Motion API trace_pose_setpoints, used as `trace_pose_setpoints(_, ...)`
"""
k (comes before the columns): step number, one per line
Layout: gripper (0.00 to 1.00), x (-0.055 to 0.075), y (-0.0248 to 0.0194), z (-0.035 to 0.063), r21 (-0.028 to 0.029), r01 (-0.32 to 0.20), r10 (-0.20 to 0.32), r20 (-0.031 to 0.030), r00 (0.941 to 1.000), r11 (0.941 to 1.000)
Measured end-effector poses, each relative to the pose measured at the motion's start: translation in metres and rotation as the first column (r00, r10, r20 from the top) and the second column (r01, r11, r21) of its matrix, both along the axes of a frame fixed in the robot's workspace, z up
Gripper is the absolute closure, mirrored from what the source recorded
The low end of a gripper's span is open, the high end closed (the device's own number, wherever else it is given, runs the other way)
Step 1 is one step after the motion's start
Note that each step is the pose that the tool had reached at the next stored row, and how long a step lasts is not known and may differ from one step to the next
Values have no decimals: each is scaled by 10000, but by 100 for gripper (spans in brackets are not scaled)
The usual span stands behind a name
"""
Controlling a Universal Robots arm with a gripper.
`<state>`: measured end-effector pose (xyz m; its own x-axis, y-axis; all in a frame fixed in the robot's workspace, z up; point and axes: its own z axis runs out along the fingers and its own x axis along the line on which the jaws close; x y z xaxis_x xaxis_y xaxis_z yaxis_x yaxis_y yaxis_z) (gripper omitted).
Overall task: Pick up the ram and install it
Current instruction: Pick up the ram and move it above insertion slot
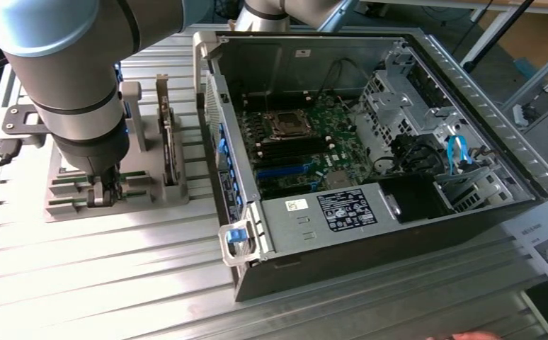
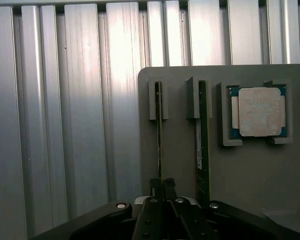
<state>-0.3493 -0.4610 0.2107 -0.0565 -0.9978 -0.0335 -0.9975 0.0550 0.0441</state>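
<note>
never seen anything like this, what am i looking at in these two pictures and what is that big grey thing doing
The big grey thing is a robot arm, reaching down over a ribbed metal table. The wide picture comes from a camera off the arm; the other from a camera on its wrist, looking down past its fingers. On the table sit an open computer case and a grey holder. The holder keeps parts in place: a square processor chip and two thin boards standing on edge. The fingers look closed on the upper edge of one, the ram; the second board stands beside it, untouched.
</note>
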Motion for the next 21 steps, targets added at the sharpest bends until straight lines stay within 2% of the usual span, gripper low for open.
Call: trace_pose_setpoints(21, 88, 0, 0, 117, 0, 0, 0, -1, 10000, 10000)
